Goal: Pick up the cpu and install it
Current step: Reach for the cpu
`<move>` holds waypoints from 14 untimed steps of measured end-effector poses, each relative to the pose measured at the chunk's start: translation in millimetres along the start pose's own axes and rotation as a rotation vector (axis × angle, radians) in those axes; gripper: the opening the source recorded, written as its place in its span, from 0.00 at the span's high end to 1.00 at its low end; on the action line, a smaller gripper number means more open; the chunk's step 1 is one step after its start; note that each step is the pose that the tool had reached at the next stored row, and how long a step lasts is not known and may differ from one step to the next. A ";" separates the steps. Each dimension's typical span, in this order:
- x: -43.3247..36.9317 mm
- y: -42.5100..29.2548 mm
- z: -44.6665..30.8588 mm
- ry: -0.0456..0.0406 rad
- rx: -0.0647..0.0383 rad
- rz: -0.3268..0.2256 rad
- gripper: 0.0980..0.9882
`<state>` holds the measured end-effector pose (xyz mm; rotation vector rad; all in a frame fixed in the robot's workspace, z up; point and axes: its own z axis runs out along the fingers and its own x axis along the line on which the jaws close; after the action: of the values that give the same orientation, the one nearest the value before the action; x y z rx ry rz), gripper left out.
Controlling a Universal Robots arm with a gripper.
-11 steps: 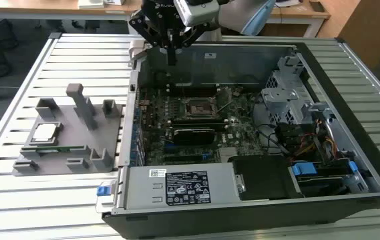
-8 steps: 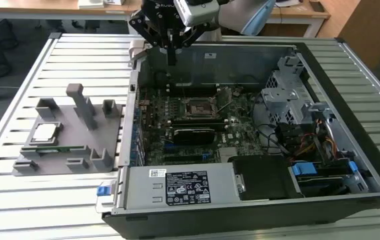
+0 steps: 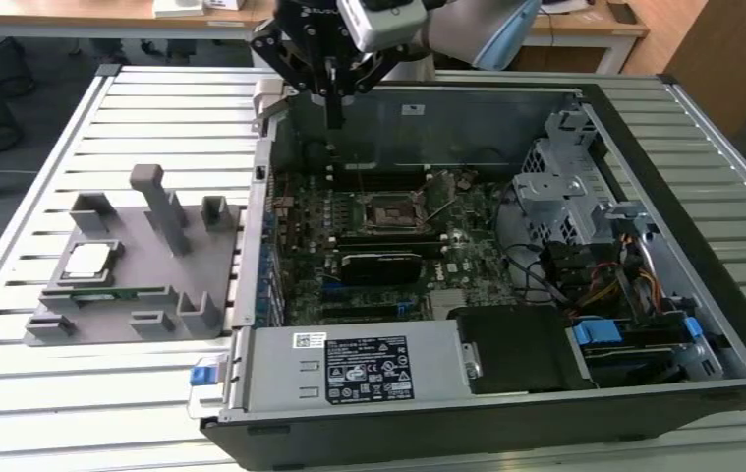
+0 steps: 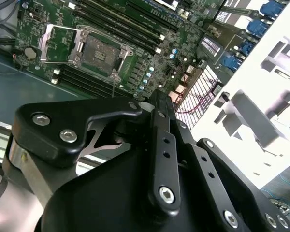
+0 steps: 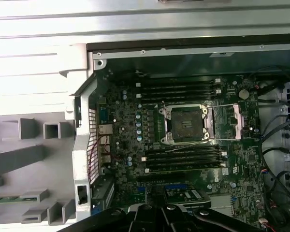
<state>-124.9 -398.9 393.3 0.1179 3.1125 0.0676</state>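
The cpu point(image 3: 88, 260), a small square chip with a shiny silver top, lies flat on the grey holder point(image 3: 137, 285) at the exterior view's left, outside the computer case. My gripper point(image 3: 334, 120) hangs high over the back edge of the open case, far from the chip, with its fingers together and nothing between them. Both wrist views look past the gripper body point(image 5: 159, 215) point(image 4: 157, 99) down onto the motherboard. The black socket point(image 3: 388, 213) point(image 5: 186, 124) point(image 4: 97, 50) lies open and bare, with its metal plate point(image 5: 237, 121) folded aside.
The green motherboard point(image 3: 346, 256) fills the case floor, with memory slots point(image 5: 181, 157) on both sides of the socket. A power supply point(image 3: 373, 364) and a drive cage with cables point(image 3: 583, 226) stand along the case walls. A green memory stick point(image 3: 110, 293) sits in the holder.
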 end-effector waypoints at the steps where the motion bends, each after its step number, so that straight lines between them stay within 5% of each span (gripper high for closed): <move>1: 0.6 0.0 0.0 0.0000 0.000 0.000 0.99; 14: 5.6 -0.4 -0.1 0.0000 0.000 0.000 0.99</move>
<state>-130.5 -398.9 393.3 0.1179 3.1125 0.0677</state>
